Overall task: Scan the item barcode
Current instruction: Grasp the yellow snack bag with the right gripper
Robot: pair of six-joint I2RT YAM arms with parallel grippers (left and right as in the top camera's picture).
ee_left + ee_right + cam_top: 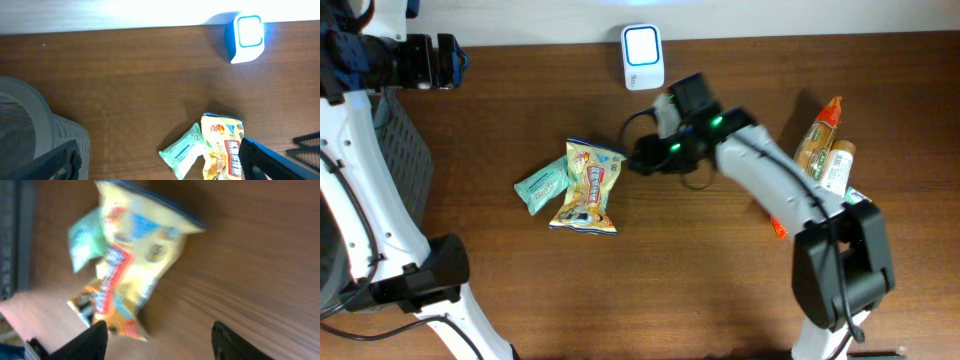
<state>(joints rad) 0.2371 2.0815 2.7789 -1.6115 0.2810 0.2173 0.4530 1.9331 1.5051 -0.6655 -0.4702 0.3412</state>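
A yellow snack bag lies flat on the brown table, with a teal packet touching its left side. Just right of the bag's top, my right gripper hovers open. The right wrist view shows the bag, blurred, ahead of the wide-apart fingers, and nothing is between them. The white scanner with its lit blue window stands at the table's back edge. My left gripper is open, far back left. In its wrist view the bag, packet and scanner all show.
An orange snack tube and a pale bottle lie at the right, beside the right arm. A grey mesh basket stands on the table's left side, and its rim shows in the left wrist view.
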